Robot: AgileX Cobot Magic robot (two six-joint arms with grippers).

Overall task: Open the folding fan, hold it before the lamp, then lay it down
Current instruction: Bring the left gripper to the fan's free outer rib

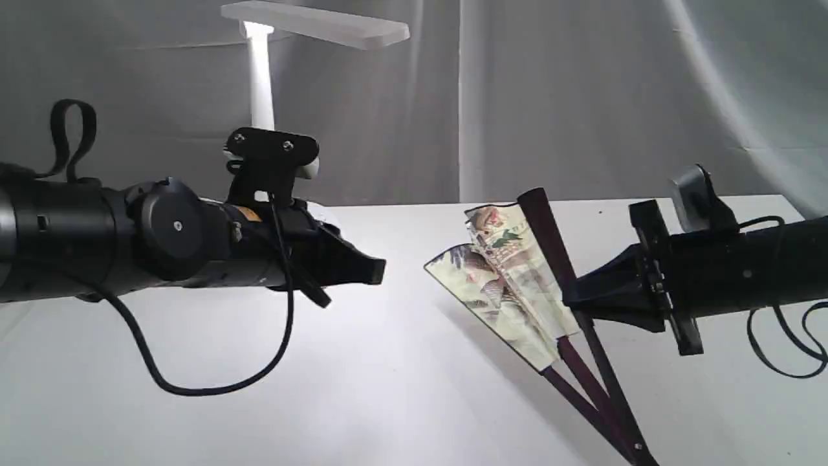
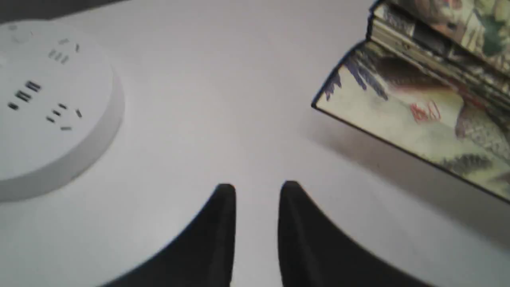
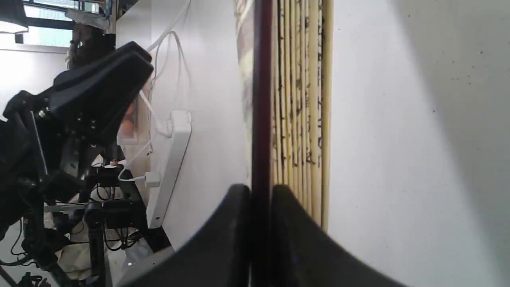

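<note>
The folding fan (image 1: 511, 285) is partly spread, its painted cream leaf tilted up off the table and its maroon ribs running down to a pivot at the front right. My right gripper (image 1: 569, 294) is shut on the dark maroon guard (image 3: 261, 99), with the stacked pleats beside it. The left gripper (image 1: 378, 272) hovers left of the fan, apart from it, its fingers (image 2: 227, 207) slightly parted and empty. The painted leaf (image 2: 422, 103) shows in the left wrist view. The white lamp (image 1: 262, 84) stands at the back left, its bar head lit; its round base (image 2: 48, 107) has sockets.
The white table (image 1: 401, 388) runs across the view with a grey curtain behind it. A black cable (image 1: 213, 382) droops from the left arm. A white power strip (image 3: 171, 167) and cords lie on the table by its edge in the right wrist view.
</note>
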